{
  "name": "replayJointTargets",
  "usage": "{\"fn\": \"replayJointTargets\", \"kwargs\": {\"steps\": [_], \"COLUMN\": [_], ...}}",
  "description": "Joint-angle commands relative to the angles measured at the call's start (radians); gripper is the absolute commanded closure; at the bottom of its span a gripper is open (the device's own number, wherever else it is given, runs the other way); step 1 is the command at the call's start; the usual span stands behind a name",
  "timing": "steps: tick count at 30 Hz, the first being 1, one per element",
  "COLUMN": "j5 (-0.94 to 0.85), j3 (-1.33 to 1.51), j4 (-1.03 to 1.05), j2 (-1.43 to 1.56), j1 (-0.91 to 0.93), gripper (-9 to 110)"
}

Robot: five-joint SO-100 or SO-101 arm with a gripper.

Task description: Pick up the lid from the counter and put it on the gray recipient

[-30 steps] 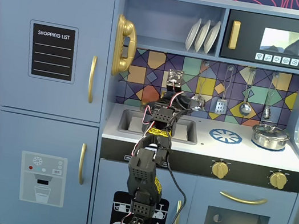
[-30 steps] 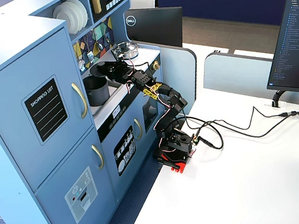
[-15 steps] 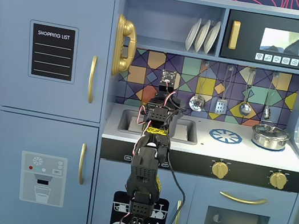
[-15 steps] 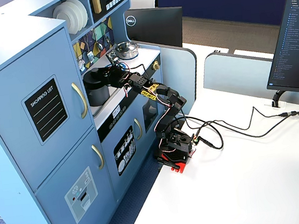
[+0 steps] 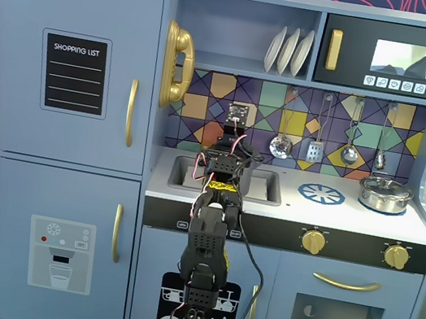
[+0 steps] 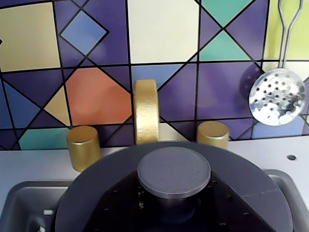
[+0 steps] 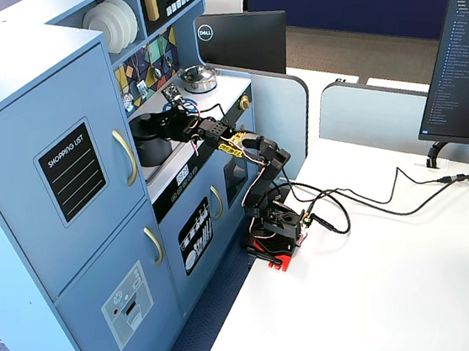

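Lid over the pot in the sink: you are at the placing step.

In the wrist view the lid (image 6: 174, 193) fills the lower frame, dark gray and matte, its flat round knob (image 6: 174, 172) centred in front of the gold tap (image 6: 146, 112). In a fixed view it sits at the top of the gray recipient (image 7: 151, 139), which stands in the sink (image 7: 167, 159); whether it is fully seated you cannot tell. The gripper (image 7: 171, 123) is at the lid, but the fingers are hidden, so you cannot tell if it pinches the knob or has let go. Next, judge the rim alignment, release, and lift straight up so you do not drag the lid off.
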Motion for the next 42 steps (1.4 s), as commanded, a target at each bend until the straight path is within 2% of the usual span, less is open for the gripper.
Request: {"fn": "replayJointTargets", "kwargs": {"steps": [1,18,19,20,22,26,38,42], "j5": [0.011,-0.005,-0.003,0.005,0.031,-0.011,-0.06,-0.02], "j3": [-0.031,-0.008,0.002,0.008,0.017,0.026,0.032,0.032], "j4": [-0.044,-0.003,-0.002,-0.003,-0.003,-0.002,-0.017,0.124], "j2": [-0.006,0.06,0.067,0.074,0.087,0.1,0.169,0.296], "j1": [-0.011,-0.025,-0.021,-0.015,-0.008,0.006,0.072,0.034], "gripper": [102,101,96,85,73,64,66,70]}}
